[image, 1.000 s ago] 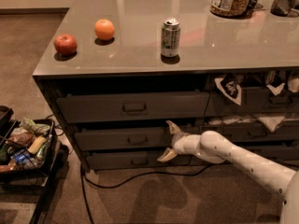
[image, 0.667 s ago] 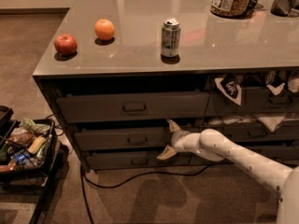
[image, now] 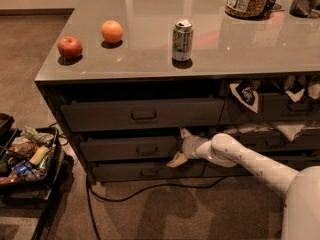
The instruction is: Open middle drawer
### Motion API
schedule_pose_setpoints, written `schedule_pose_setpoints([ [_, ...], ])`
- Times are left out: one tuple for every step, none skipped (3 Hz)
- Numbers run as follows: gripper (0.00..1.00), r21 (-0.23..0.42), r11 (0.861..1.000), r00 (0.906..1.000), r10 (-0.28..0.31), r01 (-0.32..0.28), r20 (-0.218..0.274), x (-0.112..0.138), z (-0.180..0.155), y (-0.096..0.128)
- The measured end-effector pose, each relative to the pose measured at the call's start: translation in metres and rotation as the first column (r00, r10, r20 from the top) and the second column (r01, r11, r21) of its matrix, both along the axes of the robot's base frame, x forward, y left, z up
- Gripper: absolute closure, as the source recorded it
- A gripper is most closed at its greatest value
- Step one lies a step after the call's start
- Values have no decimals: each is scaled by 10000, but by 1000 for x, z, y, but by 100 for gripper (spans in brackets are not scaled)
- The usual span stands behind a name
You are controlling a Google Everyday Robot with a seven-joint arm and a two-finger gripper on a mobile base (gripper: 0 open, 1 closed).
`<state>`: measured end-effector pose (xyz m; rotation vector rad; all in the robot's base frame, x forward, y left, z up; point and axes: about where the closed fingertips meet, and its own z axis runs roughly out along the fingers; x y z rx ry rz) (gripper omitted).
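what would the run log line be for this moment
task: open middle drawer | gripper: open, fingers spread at right end of drawer front | handle: not gripped

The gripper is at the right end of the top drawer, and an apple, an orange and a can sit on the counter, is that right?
Not quite. The camera view shows the gripper at the right end of the middle drawer, not the top one, with its fingers spread open. The apple, orange and can do sit on the counter.
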<state>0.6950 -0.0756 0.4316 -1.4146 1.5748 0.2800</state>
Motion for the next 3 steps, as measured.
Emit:
schedule_pose_setpoints([
  [0,144,9999,9998,3,0,-212,9,-3,3],
  [0,-5,9999,9993,127,-128,-366,7,-3,9],
  [0,-912,9958,9965,-15,-61,-834,5,-7,15],
])
